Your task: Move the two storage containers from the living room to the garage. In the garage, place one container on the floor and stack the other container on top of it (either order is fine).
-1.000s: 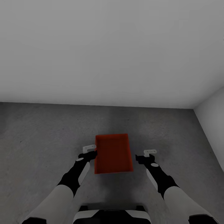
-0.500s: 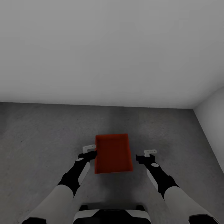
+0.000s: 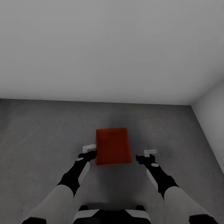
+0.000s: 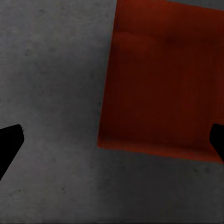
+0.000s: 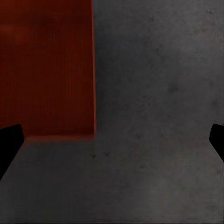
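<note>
Your head view looks down into a bare corner: a plain white wall (image 3: 112, 46) across the back, a second white wall (image 3: 214, 121) at the right, and a dark grey speckled concrete floor (image 3: 40, 130) below them. An orange-red storage container (image 3: 112, 146) sits flat on that floor, open top up, straight ahead of you and between your two arms. Your left hand (image 3: 89, 150) hangs just beside the container's left wall near its near corner; whether it touches is not clear. Your right hand (image 3: 149, 154) is off to the container's right with bare floor between them.

In your left wrist view, the same grey floor (image 4: 51, 93) fills one side and the container (image 4: 163, 79) the other, its ribbed inside and one corner showing. The two dark fingertips (image 4: 9, 140) sit at opposite edges of the picture, so the left hand is spread wide and holds nothing.

In your right wrist view, the container (image 5: 46, 65) takes one corner and the floor (image 5: 158, 93) the rest. The fingertips (image 5: 9, 140) again stand far apart at the picture's edges: the right hand is wide too, with nothing between its fingers.
</note>
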You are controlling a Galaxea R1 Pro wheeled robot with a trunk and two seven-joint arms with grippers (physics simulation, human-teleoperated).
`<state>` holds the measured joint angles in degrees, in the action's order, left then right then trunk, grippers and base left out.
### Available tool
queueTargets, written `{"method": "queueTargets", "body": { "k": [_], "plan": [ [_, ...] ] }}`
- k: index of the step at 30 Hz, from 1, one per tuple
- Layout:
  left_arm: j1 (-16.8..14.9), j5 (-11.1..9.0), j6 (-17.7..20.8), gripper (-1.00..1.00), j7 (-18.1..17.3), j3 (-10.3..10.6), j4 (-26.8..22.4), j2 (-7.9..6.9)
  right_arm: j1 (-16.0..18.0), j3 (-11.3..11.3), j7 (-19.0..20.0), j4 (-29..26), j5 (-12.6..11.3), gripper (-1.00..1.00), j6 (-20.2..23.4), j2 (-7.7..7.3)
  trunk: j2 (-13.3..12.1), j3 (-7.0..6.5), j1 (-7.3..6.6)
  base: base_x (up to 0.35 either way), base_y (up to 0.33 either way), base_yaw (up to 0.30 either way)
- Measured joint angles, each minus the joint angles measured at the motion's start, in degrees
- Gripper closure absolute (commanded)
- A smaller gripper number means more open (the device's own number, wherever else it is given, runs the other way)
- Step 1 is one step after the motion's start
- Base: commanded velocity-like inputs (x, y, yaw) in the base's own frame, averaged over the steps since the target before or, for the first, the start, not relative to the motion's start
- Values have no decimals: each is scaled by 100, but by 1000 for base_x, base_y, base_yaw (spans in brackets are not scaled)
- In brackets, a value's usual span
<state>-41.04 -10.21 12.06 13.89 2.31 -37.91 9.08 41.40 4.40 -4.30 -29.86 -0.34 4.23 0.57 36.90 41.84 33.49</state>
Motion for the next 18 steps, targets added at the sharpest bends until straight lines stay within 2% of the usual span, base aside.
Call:
{"method": "queueTargets", "body": {
  "k": [14,18],
  "plan": [
    [0,-17,0,-100,1,-5,98,-39,-55,-12,1,129,-50,-100,12,1,0,0,0,-343,0,0],
    [0,-231,-27,-100,-5,-27,281,-120,-95,-17,0,278,-115,-100,44,-9,0,0,-2,-166,0,0]
  ]
}}
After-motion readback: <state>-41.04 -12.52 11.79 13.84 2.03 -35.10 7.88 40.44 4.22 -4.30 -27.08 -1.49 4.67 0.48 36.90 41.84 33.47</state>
